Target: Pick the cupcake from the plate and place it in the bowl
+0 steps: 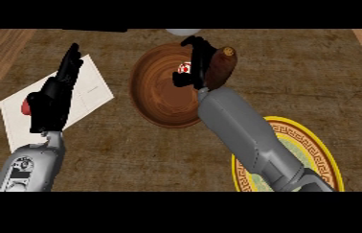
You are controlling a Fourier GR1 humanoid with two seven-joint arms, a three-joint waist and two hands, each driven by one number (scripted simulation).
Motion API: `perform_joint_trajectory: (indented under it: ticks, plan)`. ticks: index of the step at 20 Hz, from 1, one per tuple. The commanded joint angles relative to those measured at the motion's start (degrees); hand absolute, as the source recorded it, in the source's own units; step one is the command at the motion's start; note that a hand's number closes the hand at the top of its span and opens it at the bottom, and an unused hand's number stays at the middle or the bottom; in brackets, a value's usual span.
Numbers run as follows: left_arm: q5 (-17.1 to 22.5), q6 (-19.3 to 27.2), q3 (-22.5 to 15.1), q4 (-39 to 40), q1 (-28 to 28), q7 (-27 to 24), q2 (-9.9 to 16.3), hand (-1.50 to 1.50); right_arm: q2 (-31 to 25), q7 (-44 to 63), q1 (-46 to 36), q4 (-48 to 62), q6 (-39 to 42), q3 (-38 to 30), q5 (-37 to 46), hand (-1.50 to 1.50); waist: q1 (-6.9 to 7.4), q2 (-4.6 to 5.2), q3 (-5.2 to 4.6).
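A brown cupcake [223,66] with a small round topping is held over the right rim of the wooden bowl [159,90], which sits at the counter's middle. My right hand [198,59] is curled round the cupcake's left side, above the bowl's inside. The yellow plate [320,153] with a patterned border lies at the lower right, partly hidden under my right forearm; no cupcake shows on it. My left hand [55,90] rests open at the left, fingers straight and pointing away.
A white card [90,90] lies tilted under my left hand, with a small red thing [26,106] on it. A pale round object [185,31] peeks in at the far edge behind the bowl.
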Motion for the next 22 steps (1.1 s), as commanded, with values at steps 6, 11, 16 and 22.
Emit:
perform_joint_trajectory:
  ticks: [6, 11, 16, 22]
  plan:
    - [-2.1, 1.1, -2.1, 1.3, 0.2, -2.0, -2.3, 0.00, 0.0, -23.3, -1.5, 4.2, -2.3, -7.0, -18.0, -1.50, 0.94, 0.13, 0.02]
    - [-1.5, 0.7, 0.6, 3.5, -0.1, -1.9, -1.1, 0.00, 0.0, -33.4, 3.3, 3.3, -4.2, -8.8, -25.5, -1.50, -1.43, -0.66, -0.02]
    - [-2.0, 2.0, 1.1, 1.7, 0.4, -0.2, -2.2, 0.00, -2.4, -34.8, 5.4, -1.5, 6.2, -15.0, -28.1, -1.50, -3.51, -1.25, -0.05]
    - [0.5, -1.4, 4.3, -0.3, 4.0, -0.5, 1.1, 0.00, -4.1, -33.3, 20.1, -23.2, 11.2, -11.9, -30.6, -1.50, -4.76, -1.80, -0.08]
